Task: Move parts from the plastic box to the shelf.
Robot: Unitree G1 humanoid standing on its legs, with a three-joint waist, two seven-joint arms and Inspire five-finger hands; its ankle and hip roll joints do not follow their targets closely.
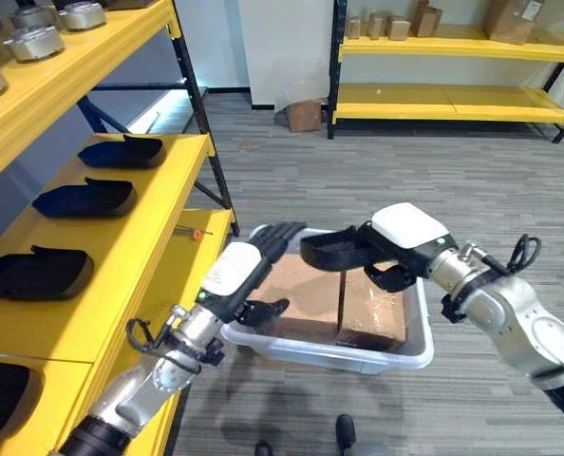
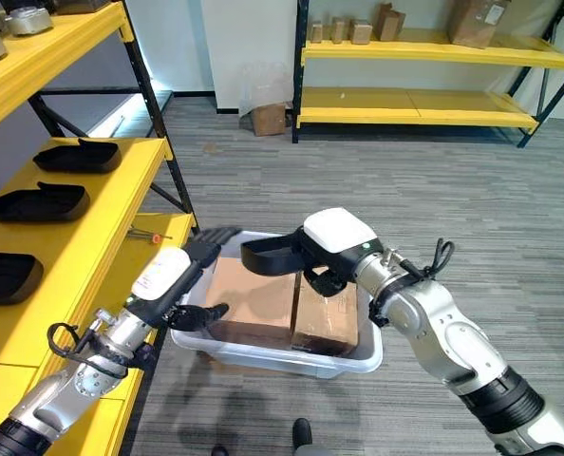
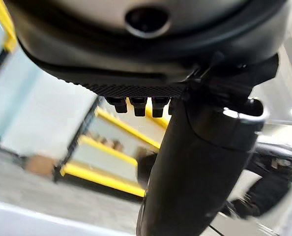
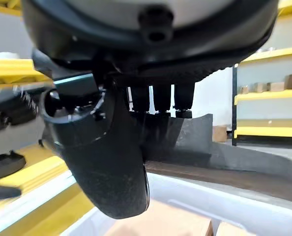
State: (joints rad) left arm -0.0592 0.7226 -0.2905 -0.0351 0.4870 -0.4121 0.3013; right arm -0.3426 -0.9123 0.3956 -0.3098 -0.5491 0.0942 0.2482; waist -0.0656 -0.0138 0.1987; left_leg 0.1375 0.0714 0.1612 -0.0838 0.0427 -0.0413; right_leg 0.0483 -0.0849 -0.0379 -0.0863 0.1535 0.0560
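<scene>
**Grey floor, yellow racking: part lifted over the box**

Grey plank floor (image 1: pixel 434 171) carries my clear plastic box (image 1: pixel 396 356), set just beside the near yellow shelf (image 1: pixel 159 247). Contents of the box: two brown cardboard blocks (image 1: pixel 344 304), side by side.

Right hand (image 1: pixel 391 252): I see its fingers curled round one black part (image 1: pixel 334 249), held above the box, clear of the blocks.

Left hand (image 1: pixel 249 271): fingers straight and relaxed, holding nothing, over the box's shelf-side rim.

On the shelf: four black parts (image 1: pixel 78 199) in a row, well apart from each other. Upper level: round metal pieces (image 1: pixel 35 40).

Far racking (image 1: pixel 453 100): small cardboard boxes (image 2: pixel 348 30).
</scene>
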